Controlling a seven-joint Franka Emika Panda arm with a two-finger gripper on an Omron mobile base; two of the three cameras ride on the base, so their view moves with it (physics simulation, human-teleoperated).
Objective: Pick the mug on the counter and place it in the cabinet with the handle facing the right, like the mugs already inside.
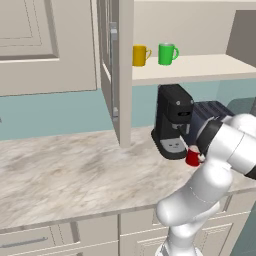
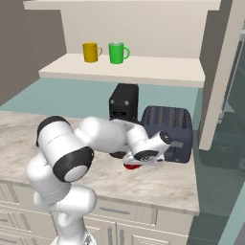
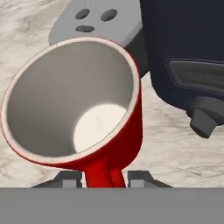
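The red mug stands on the counter, its pale inside facing the hand camera. Its red handle points at the hand and sits between my gripper's two finger tips, which press close on both sides. From the base, the mug peeks out under the wrist, in front of the coffee machine. The cabinet is open above. On its shelf stand the yellow mug and the green mug, handles to the right.
A black coffee machine stands just behind the mug, and a dark toaster sits right beside it. The open cabinet door hangs left of the shelf. Bare counter stretches to the left.
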